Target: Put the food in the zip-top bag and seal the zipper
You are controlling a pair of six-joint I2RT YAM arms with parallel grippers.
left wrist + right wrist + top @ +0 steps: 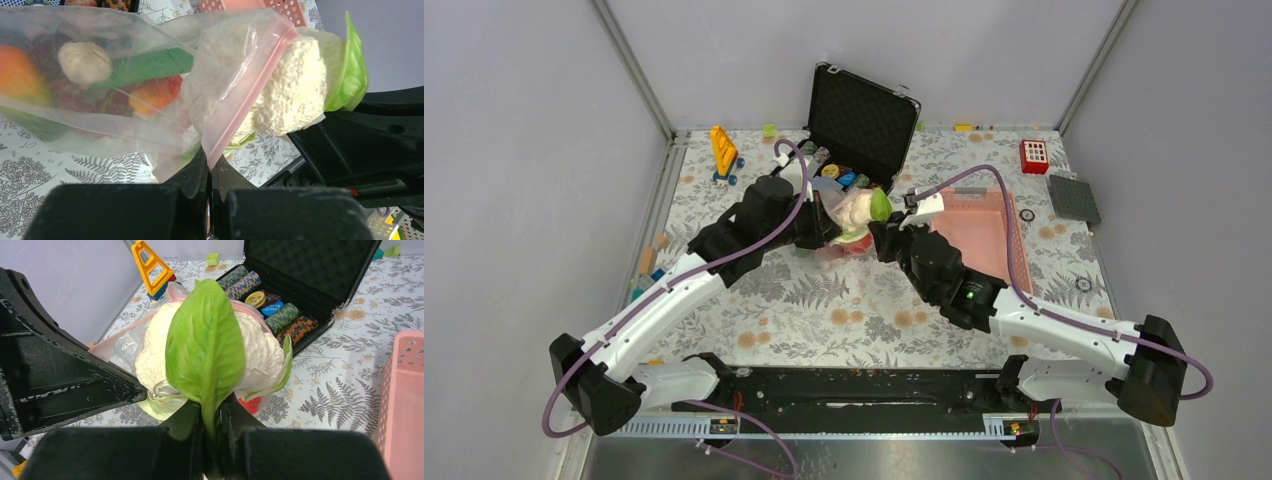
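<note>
My left gripper point(210, 161) is shut on the pink zipper strip point(250, 90) of the clear zip-top bag point(100, 125), holding it off the table. Inside the bag lie an orange mango point(17, 75), a long green vegetable point(150, 65), a red fruit point(157, 95) and a beige piece point(85, 62). My right gripper point(212, 415) is shut on a green leaf point(205, 345) of the white-green cauliflower point(260, 350), which sits half inside the bag's mouth point(295, 90). In the top view both grippers meet at the cauliflower point(864, 210) near the table's middle back.
An open black case point(861, 120) with striped poker chips point(285, 317) stands just behind the bag. A pink basket point(989, 235) lies to the right. A yellow toy point(724, 152), a red block point(1034, 156) and a grey plate point(1074, 198) sit along the back.
</note>
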